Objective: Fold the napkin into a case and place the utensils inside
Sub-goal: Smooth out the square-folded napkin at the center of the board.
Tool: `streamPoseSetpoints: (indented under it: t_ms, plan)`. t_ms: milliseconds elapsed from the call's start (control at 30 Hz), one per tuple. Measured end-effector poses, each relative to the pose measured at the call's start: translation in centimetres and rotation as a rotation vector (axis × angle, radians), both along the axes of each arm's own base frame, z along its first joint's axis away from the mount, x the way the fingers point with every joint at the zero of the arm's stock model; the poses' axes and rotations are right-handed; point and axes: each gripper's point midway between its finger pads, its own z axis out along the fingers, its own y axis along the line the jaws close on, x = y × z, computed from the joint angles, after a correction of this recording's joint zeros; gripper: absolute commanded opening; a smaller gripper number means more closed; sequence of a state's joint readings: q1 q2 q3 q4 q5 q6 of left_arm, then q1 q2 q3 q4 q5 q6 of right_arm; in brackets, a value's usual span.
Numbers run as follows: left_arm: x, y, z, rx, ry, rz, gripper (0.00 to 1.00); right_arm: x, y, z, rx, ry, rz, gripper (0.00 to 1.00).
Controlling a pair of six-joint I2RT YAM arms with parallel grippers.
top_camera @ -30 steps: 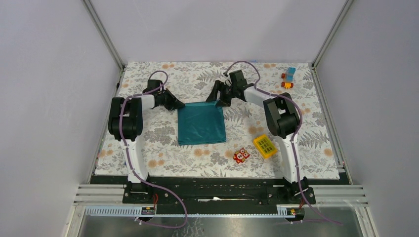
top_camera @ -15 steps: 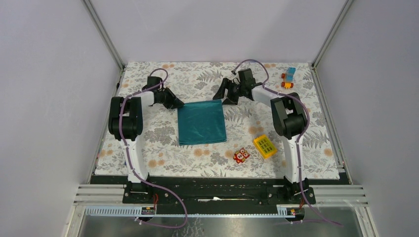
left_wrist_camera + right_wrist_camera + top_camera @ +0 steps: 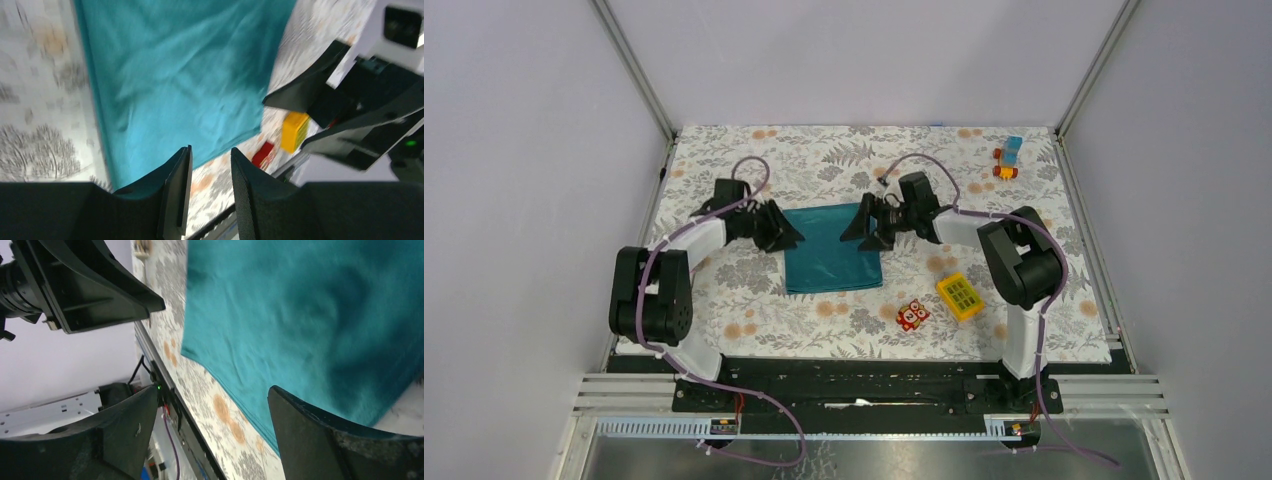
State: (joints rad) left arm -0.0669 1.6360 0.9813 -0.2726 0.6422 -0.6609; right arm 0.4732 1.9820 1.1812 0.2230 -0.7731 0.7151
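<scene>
The teal napkin (image 3: 832, 258) lies flat as a rough square on the floral table, folded over. It fills the left wrist view (image 3: 180, 75) and the right wrist view (image 3: 310, 305). My left gripper (image 3: 788, 238) hangs at the napkin's left edge. Its fingers stand a narrow gap apart with nothing between them (image 3: 210, 150). My right gripper (image 3: 856, 228) is over the napkin's right part, wide open and empty (image 3: 212, 390). Each gripper shows in the other's wrist view. No case is formed. A utensil shows at the upper left of the right wrist view.
A yellow gridded block (image 3: 960, 296) and a red owl toy (image 3: 912, 315) sit to the near right of the napkin. A blue and orange toy (image 3: 1008, 157) stands at the far right corner. Walls enclose the table on three sides.
Both grippers have moved from the napkin's far corners toward the near side, along its left and right edges. The napkin lies much as before.
</scene>
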Motion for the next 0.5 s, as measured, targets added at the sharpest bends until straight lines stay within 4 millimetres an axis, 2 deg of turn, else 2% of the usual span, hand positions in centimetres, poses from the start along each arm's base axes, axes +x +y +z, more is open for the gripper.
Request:
streamPoseSetpoints:
  t_ms: [100,233,367,500]
  plan:
    - [-3.7,-0.4,-2.9,0.017,0.086,-0.039,0.38,-2.1,-0.5,-1.9,-0.005,0.069,0.012,0.88]
    - [-7.0,0.0,-5.8,0.039,0.192,-0.042,0.36,-3.0,-1.0,-2.9,-0.008,0.092,0.015,0.88]
    - [-8.3,0.5,-7.2,0.066,0.231,-0.028,0.36,-3.6,-1.4,-3.4,-0.022,0.098,0.017,0.88]
    - [-8.5,0.6,-7.1,0.067,0.214,-0.027,0.4,-3.9,-2.2,-3.1,-0.069,0.077,0.004,0.85]
